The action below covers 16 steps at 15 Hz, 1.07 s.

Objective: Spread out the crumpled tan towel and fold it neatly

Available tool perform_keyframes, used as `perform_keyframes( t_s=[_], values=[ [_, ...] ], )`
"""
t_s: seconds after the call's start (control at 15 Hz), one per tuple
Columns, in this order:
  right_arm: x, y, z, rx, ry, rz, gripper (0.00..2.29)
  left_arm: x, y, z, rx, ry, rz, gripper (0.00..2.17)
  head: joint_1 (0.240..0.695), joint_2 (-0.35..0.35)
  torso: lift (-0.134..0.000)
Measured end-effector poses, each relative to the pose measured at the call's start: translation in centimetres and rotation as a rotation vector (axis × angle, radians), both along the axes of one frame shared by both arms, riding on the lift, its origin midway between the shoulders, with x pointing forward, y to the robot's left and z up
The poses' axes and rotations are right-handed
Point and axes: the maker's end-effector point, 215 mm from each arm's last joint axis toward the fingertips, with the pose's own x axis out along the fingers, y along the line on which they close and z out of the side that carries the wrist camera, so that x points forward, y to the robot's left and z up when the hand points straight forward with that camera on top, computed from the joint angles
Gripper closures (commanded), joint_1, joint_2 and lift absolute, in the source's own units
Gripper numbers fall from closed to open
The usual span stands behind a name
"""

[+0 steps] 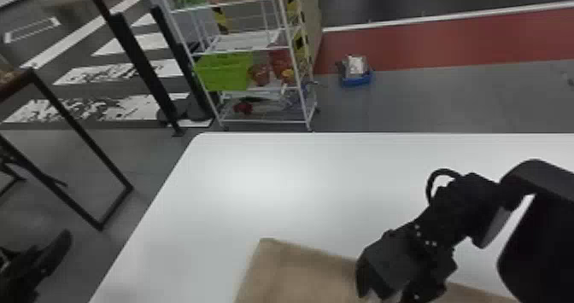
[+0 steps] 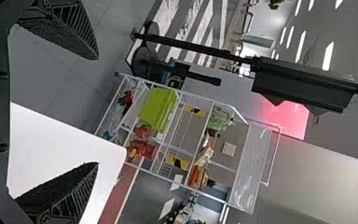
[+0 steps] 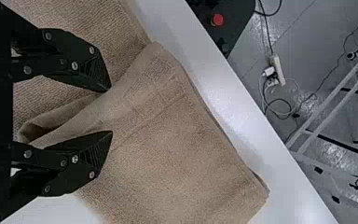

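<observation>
Gray floor [image 1: 145, 161] surrounds the white counter [image 1: 299, 174], and a dark-framed table [image 1: 81, 130] stands at the far left. Below that table in the head view, beyond the counter's left edge, is the left pincer [image 1: 38, 263], its fingers spread with nothing between them. Black uprights [image 1: 141, 67] stand next, then a white wire rack [image 1: 273, 121] holding a green bin [image 1: 224, 71]. Nearer, the tan towel [image 1: 299, 276] lies on the counter along the head view's bottom edge. The right wrist view shows it layered, one section turned over another, with a raised, curled fold by the fingers. The right pincer [image 1: 386, 295] is over the towel, its fingers apart on either side of that fold, not pressed together. Behind the counter, a blue tray [image 1: 356, 81] sits on the floor, right of the rack.
</observation>
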Motion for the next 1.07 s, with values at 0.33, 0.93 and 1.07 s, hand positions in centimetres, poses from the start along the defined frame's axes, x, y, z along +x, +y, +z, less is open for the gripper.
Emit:
perform_keyframes(
  t_s=[0.33, 0.93, 1.07],
  values=[
    [0.5, 0.2, -0.2, -0.009, 0.005, -0.033, 1.2, 0.0, 0.1, 0.1, 0.004, 0.002, 0.003, 0.08, 0.695, 0.35, -0.122],
    [1.2, 0.5, 4.6, 0.103, -0.012, -0.067, 1.2, 0.2, 0.2, 0.5, 0.009, 0.0, -0.002, 0.08, 0.695, 0.35, -0.122],
    [1.1, -0.2, 5.7, 0.116, -0.021, -0.086, 1.2, 0.2, 0.2, 0.5, 0.007, 0.002, -0.003, 0.08, 0.695, 0.35, -0.122]
  ],
)
